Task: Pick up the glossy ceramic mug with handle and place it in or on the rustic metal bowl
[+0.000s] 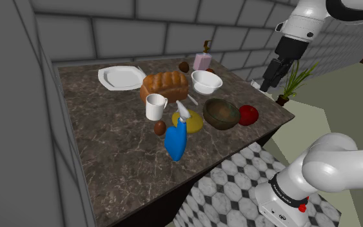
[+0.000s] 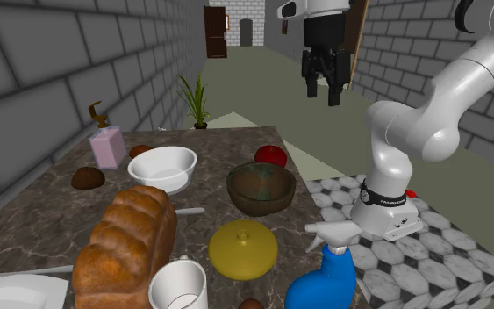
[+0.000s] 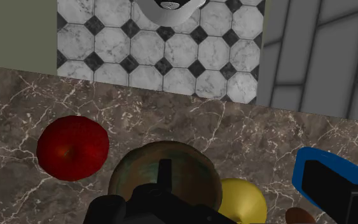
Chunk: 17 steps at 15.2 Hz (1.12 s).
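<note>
Aloft, jaws hang apart; loaf (image 1: 165, 85) and spray bottle (image 1: 177, 138) flank the mug (image 1: 155, 106).

- Above mug (image 1: 155, 106): open air; loaf (image 1: 165, 84) just behind, brown ball (image 1: 160, 128) just in front.
- Between mug and bowl (image 1: 221, 113): tall spray bottle (image 1: 178, 137), low yellow lid (image 1: 187, 121).
- Just beside bowl: apple (image 1: 248, 115); white bowl (image 1: 206, 81) near behind; open from above.
- Bare counter (image 1: 102, 148) along the shoulder view's left: wide passage.
</note>
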Each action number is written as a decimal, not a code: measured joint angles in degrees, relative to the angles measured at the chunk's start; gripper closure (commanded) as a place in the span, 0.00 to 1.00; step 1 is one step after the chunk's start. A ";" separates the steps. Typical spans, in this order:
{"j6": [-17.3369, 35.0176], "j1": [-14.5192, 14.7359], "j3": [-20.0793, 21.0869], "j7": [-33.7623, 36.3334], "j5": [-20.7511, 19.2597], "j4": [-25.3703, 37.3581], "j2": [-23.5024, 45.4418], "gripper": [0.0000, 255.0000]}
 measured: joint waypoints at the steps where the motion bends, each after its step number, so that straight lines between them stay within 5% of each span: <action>1: 0.00 0.00 0.00 0.00 0.00 0.00 0.00 0.00; 17: 20.60 2.44 13.07 12.20 2.28 7.37 25.87 0.00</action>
